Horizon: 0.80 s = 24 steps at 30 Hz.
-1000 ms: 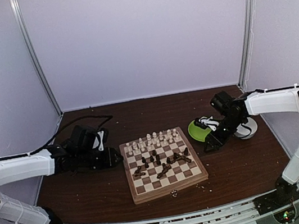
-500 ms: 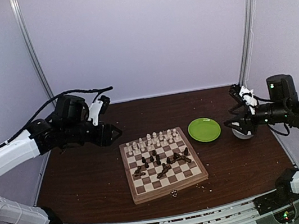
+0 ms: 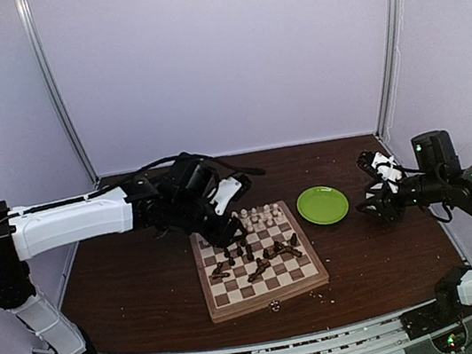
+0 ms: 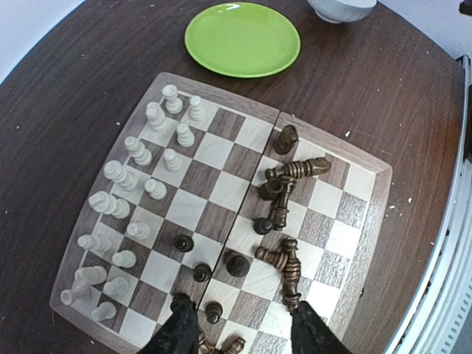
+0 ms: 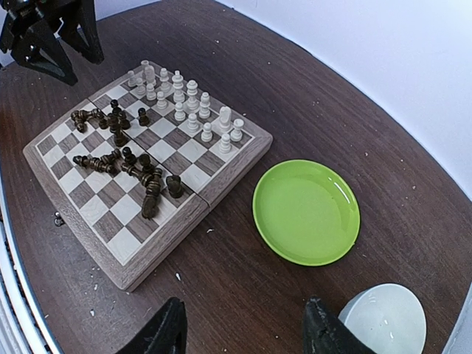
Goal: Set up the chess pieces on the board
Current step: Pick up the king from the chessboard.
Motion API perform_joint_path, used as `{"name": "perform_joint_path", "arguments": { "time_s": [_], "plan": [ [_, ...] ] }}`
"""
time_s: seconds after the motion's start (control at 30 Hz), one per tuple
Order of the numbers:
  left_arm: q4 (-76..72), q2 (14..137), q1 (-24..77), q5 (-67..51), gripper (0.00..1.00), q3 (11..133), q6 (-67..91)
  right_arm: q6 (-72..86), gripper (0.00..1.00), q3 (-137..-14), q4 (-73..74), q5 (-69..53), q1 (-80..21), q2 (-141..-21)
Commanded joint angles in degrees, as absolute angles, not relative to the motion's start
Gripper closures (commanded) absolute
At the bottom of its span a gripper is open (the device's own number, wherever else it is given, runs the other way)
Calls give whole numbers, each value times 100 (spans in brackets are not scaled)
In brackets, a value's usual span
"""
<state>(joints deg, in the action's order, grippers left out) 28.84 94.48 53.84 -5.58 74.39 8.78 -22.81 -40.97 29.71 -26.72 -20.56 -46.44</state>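
Left wrist view looks straight down on the board point(image 4: 214, 151), and from there the split in the job is plain. The pale pieces point(image 4: 140, 151) stand upright in two tidy rows along one edge, the far edge as the top view has it, so that side looks done. The dark pieces point(image 4: 299, 168) are another matter: several lie on their sides in a tangle across the middle squares and a few stand singly among them. The row nearest the arms, where I judge some of them belong, holds none. The left gripper point(image 4: 243, 332) hangs over the board at one end of that scatter, spread wide with nothing between its jaws. Held open above dark pieces like this, it seems set to drop on one of them, though which one I cannot tell. The fallen ones will likely need more care, since a piece lying flat must be lifted and then stood up on its small base. The right gripper point(image 5: 247, 332) is also wide open and holds nothing. It is poised above the table point(image 5: 221, 287) off the board's right side, with the plate point(image 5: 306, 214) between it and the board and the bowl point(image 5: 387, 321) near it. Parked out there, it leaves the other arm room to work over the squares.
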Motion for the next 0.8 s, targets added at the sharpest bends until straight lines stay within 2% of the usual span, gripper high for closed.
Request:
{"name": "perform_joint_path", "arguments": {
  "time_s": [0.0,0.1,0.23,0.4,0.63,0.77],
  "plan": [
    [3124,9816,5484,-388,58,7858,777,-2413,47,-4152,2798,-2536,-2030,-4507],
    [3137,9978,5484,-479,59,7998,712,-2527,47,-4061,2775,-2337,-2030,-4437],
    [3387,10321,5484,-586,52,8336,712,-2505,47,-4026,2773,-2222,-2013,-4388],
    [3037,10387,5484,-595,49,8167,855,-2501,47,-4038,2747,-2502,-2019,-4506],
    [3190,10420,5502,-687,50,7920,928,-2529,48,-4174,2782,-2314,-2072,-4977],
    [3232,10568,5502,-612,55,7973,805,-2564,48,-4133,2800,-2359,-2078,-5059]
  ]
}}
